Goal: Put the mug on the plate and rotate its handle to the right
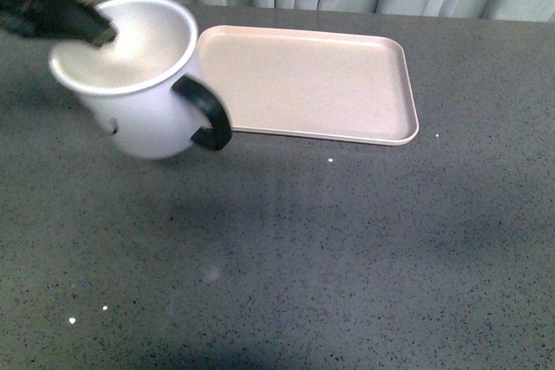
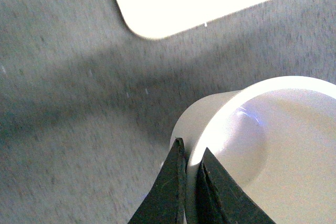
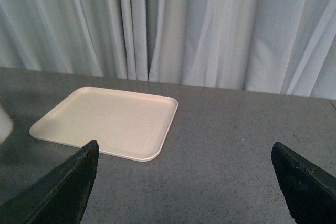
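Mug [image 1: 139, 101] rim clamped between left jaws, tilted, just left of plate [image 1: 312, 84]

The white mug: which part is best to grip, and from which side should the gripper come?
Grip the mug by its thin rim wall on the side opposite the handle, coming from above its open mouth, one finger inside, one outside, as the left gripper holds it.

no readable text, no labels, no brands, no numbers, no signs anywhere
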Controlling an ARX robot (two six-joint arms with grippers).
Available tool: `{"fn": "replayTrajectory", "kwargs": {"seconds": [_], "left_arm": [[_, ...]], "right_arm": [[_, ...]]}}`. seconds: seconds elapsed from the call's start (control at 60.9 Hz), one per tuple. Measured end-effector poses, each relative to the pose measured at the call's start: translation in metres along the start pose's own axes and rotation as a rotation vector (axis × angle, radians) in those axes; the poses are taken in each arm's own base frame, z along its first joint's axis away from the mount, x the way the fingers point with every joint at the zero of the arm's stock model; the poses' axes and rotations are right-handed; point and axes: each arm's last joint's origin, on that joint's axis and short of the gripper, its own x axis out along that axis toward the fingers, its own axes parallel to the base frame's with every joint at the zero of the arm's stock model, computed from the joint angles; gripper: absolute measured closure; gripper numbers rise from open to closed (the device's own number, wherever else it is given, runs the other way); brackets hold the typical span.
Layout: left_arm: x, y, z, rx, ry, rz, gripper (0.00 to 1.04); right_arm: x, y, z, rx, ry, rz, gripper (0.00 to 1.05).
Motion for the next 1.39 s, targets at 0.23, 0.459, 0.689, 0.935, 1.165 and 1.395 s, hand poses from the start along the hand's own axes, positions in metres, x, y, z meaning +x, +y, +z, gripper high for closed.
{"fn": "replayTrajectory", "kwargs": {"seconds": [0.23,0.459,0.689,0.935,1.165,1.395], "left_arm": [[0.059,-0.005,0.059,0.035,0.006,-0.019,1.03],[0.096,-0.009,0.079,0.051,0.022,-0.037,1.03],[0.121,-0.005,0.075,0.043,0.071,-0.034,1.03],[0.135,-0.001,0.078,0.051,0.090,-0.034,1.03],[0.150,0.002,0.075,0.049,0.109,-0.040,1.03],[0.154,0.002,0.077,0.053,0.105,-0.045,1.03]], "right_arm": [[0.000,0.000,0.000,0.000,0.000,0.000,0.09],[0.000,0.000,0.000,0.000,0.000,0.000,0.09],[0.000,0.000,0.000,0.000,0.000,0.000,0.09],[0.000,0.000,0.000,0.000,0.000,0.000,0.09],[0.000,0.000,0.000,0.000,0.000,0.000,0.09],[0.000,0.000,0.000,0.000,0.000,0.000,0.09]]}}
